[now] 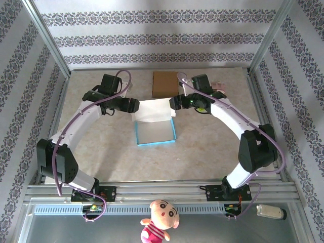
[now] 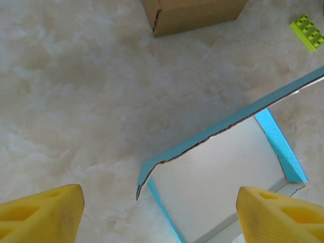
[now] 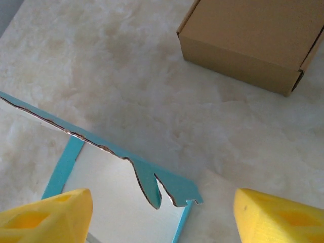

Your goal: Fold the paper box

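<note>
Left tool [image 1: 132, 105] and right tool [image 1: 173, 101] are hanging open, flanking the raised flap [image 1: 153, 110] of the paper box [image 1: 155, 133] mid-tabletop [image 1: 101, 149]; both should be pressing it inward evenly.

The right gripper [image 3: 162, 217] was seen with its yellow fingers [image 3: 45, 215] spread wide. The blue-edged paper box [image 3: 111, 187] was located between them. A brown cardboard box [image 3: 258, 35] was located farther ahead.

Left arm [image 1: 76, 119] and right arm [image 1: 230, 117] were built of white link shells joined by black joint housings, each standing on a black base [image 1: 93, 194]. A purple cable [image 1: 281, 152] looped along each arm. Left fingers [image 2: 40, 212] and right fingers [image 3: 45, 215] were yellow wedges with recessed pockets.
</note>
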